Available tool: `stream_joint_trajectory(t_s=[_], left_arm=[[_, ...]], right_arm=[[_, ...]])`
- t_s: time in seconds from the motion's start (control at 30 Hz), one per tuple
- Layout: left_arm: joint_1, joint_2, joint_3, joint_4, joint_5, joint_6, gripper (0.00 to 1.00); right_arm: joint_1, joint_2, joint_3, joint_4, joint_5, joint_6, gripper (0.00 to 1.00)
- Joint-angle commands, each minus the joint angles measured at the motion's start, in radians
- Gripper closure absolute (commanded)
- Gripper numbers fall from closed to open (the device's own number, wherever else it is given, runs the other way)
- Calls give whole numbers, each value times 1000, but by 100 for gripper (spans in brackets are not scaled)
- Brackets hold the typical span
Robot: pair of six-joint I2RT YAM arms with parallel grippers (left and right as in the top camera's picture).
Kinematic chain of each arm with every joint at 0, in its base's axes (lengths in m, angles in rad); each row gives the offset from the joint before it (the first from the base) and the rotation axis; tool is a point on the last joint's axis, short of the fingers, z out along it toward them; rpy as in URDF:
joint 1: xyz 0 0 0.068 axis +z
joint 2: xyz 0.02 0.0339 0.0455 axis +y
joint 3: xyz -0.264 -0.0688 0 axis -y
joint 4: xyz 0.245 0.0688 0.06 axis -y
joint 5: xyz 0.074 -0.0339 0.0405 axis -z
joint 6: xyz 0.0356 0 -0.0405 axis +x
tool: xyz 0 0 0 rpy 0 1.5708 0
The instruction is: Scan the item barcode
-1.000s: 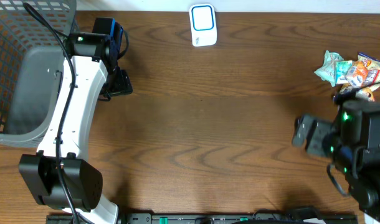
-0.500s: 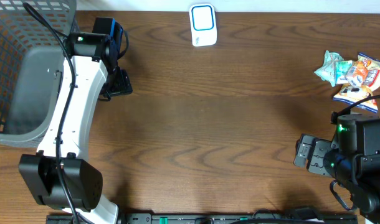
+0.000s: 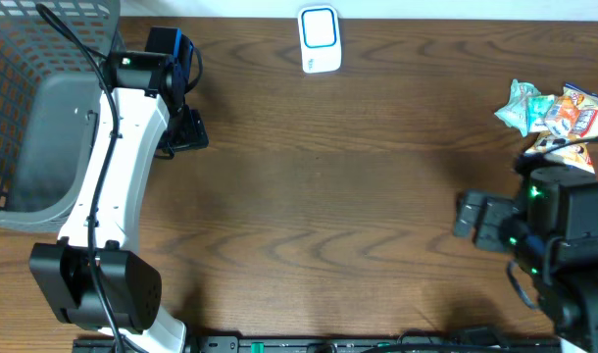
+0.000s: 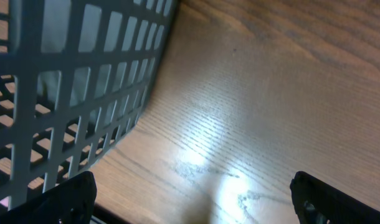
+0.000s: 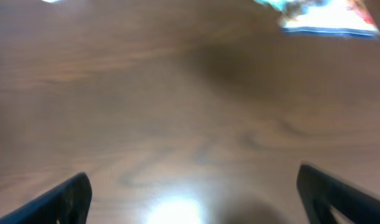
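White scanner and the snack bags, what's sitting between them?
Nothing: the overhead view shows only bare wooden table between the white scanner and the snack bags.

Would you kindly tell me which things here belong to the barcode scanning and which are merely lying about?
Job in hand: white-and-blue rectangular device, likely the scanner; colourful crinkly snack packets.
Lying about: grey plastic mesh basket; brown wooden table.

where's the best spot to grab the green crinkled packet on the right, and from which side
Probably its crumpled edge, the one facing the middle of the table. The green packet sits at the end of the snack pile with bare wood on that side, so the open right tool could come down there without catching the orange bag.
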Motion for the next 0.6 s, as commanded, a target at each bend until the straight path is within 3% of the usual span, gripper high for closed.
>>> stream_joint_trajectory(t_s=[0.0, 0.37, 0.57], left_arm=[[3, -1, -4, -4, -20, 13, 2], [3, -2, -4, -4, -20, 13, 2], [3, -2, -4, -4, -20, 13, 2]], right_arm=[[8, -73, -182, 180, -182, -228, 1], [8, -426, -803, 842, -315, -259, 1], [-3, -619, -993, 1036, -338, -272, 1]])
